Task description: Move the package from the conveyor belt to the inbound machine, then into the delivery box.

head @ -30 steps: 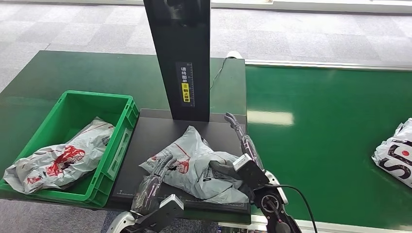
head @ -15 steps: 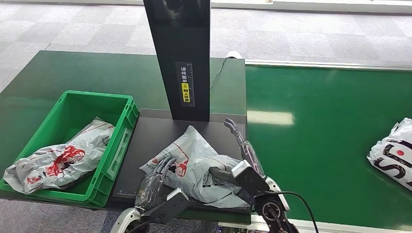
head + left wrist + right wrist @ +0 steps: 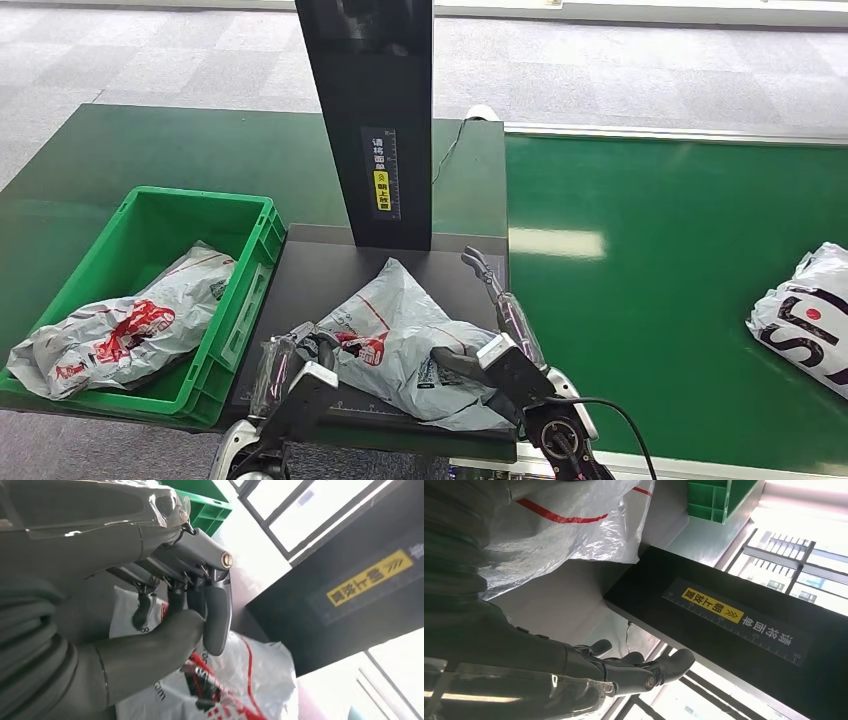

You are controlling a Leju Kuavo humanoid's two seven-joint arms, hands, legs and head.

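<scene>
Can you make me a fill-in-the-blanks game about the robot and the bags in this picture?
1. The crate holding one bag is colored ____.
2. The grey bag between the robot's hands lies on a flat ____ platform.
3. The sticker on the tall black post is colored ____.
4. Another bag lies on the green ____.

Missing words: green; black; yellow; conveyor belt
</scene>
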